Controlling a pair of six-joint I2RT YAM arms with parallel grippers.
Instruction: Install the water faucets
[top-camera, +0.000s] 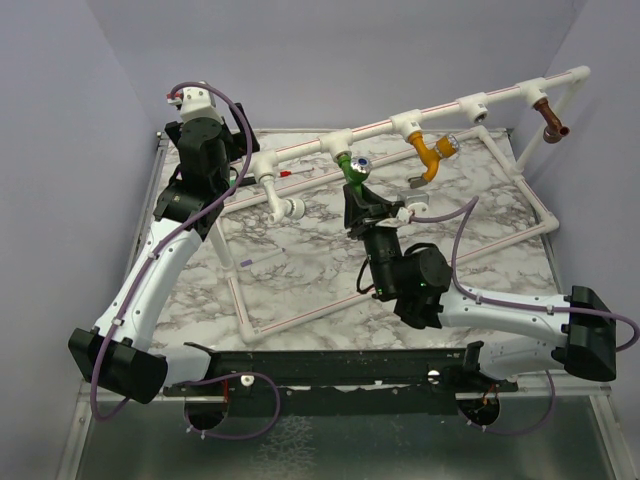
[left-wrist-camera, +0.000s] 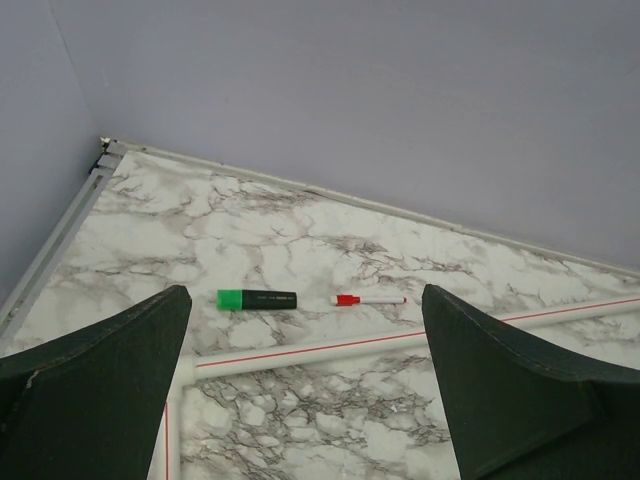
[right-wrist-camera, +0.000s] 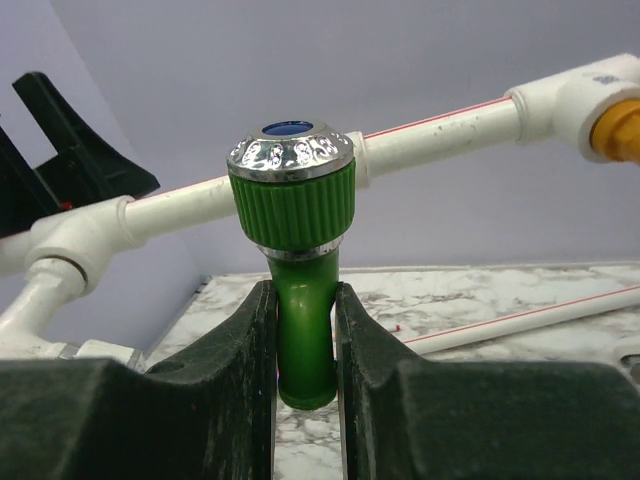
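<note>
The green faucet (top-camera: 352, 170) hangs from a tee on the raised white red-striped pipe (top-camera: 385, 124). My right gripper (top-camera: 362, 203) is shut on its green spout (right-wrist-camera: 303, 330), one finger on each side, below the ribbed green knob with silver rim (right-wrist-camera: 292, 185). An orange-yellow faucet (top-camera: 432, 150), a brown faucet (top-camera: 550, 118) and a white faucet (top-camera: 285, 205) sit on other fittings of the same pipe. The orange-yellow one shows at the right edge of the right wrist view (right-wrist-camera: 620, 130). My left gripper (top-camera: 232, 150) is open and empty above the table's back left (left-wrist-camera: 305, 300).
A green-capped black highlighter (left-wrist-camera: 257, 298) and a red-capped white marker (left-wrist-camera: 368, 299) lie on the marble table beyond a flat floor pipe (left-wrist-camera: 330, 345). A small grey metal piece (top-camera: 418, 183) lies near the orange-yellow faucet. Purple walls close the back and sides.
</note>
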